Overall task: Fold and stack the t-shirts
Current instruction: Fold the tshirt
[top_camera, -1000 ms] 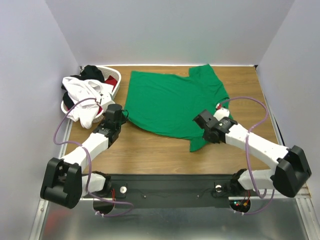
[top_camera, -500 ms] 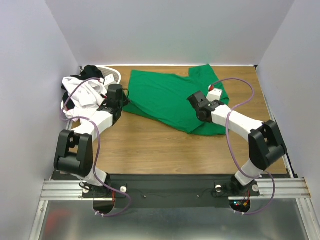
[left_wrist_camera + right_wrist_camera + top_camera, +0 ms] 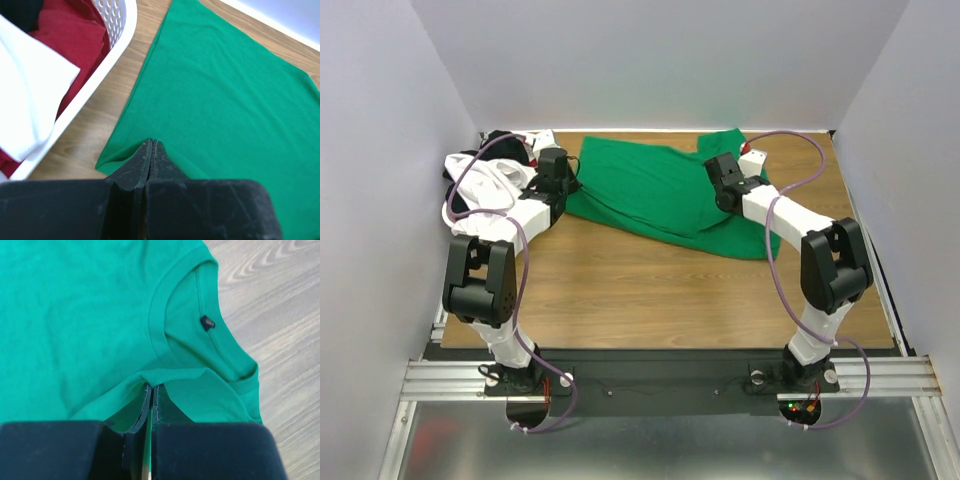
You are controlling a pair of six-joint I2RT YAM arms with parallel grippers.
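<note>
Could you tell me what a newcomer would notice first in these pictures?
The bright green t-shirt, spread on the far half of the wooden table, stands out first. Both grippers pinch it: the left gripper at its left edge, the right gripper near the collar. A white basket with a white t-shirt sits far left.

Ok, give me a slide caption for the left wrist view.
Left claw pinching an edge of the green t-shirt, beside the white basket holding a red shirt and a white shirt.
</note>
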